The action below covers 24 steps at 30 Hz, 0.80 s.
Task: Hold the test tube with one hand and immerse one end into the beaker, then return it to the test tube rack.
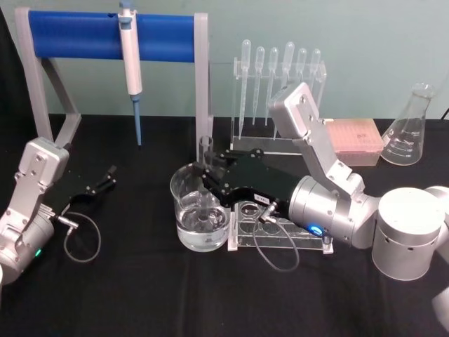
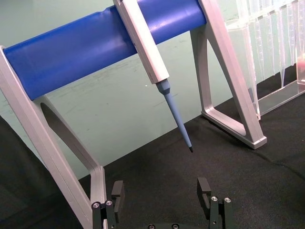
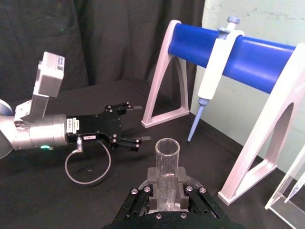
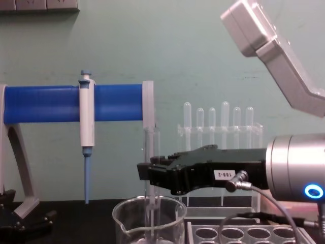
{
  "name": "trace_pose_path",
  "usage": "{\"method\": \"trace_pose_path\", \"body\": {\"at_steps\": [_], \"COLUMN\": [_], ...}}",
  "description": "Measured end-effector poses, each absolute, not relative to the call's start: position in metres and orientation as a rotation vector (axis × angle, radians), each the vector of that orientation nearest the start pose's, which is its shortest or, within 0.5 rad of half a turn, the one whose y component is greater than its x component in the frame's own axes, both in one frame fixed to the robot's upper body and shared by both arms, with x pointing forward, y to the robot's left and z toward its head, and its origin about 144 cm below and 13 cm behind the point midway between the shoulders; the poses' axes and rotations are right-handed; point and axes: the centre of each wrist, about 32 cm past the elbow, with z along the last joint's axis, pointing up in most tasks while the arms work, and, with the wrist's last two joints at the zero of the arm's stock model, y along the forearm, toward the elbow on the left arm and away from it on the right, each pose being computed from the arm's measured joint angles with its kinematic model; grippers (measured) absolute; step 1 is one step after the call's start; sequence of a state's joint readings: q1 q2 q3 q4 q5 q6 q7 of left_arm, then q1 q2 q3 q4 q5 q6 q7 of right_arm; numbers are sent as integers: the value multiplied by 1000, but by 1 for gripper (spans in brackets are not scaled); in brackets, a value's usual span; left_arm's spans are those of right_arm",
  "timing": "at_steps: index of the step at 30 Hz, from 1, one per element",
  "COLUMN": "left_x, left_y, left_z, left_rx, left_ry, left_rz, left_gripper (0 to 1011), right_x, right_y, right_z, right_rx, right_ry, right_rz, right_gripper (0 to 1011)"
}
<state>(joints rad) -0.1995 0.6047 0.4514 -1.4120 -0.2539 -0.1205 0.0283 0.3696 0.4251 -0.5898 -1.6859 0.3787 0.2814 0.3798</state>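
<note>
Pinching test tube [image 1: 205,149] upright, tool [image 1: 208,180] over beaker [image 1: 184,226]

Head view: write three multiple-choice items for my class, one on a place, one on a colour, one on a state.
1. Where is the lower end of the test tube?
A. inside the beaker
B. in a rack hole
C. flat on the table

2. What colour is the bar that the micropipette hangs from?
A. red
B. blue
C. yellow

3. How do the jaws of the left gripper stand?
A. shut on the tube
B. shut on a cable
C. open, holding nothing

Answers:
1 A: the right gripper holds the tube upright with its lower end down in the beaker.
2 B: the bar is plainly blue.
3 C: the jaws stand apart with nothing between them.
</note>
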Motion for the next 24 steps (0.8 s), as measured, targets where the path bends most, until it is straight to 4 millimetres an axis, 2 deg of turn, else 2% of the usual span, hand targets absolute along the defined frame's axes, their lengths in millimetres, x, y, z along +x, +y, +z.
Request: {"method": "trace_pose_path", "body": {"at_steps": [9, 24], "left_x": [489, 489], "left_y": [310, 310], "left_z": [1140, 1140], "left_rx": [304, 304], "left_ry": [-285, -285], "left_rz": [1248, 1248], "left_gripper": [1000, 1000], "right_x": [500, 499], "right_y": [-172, -171], "right_z": [1233, 1226], "right_rx": [-184, -206], "right_ry": [-36, -35], "right_rz": [-654, -649], "right_gripper": [241, 241]}}
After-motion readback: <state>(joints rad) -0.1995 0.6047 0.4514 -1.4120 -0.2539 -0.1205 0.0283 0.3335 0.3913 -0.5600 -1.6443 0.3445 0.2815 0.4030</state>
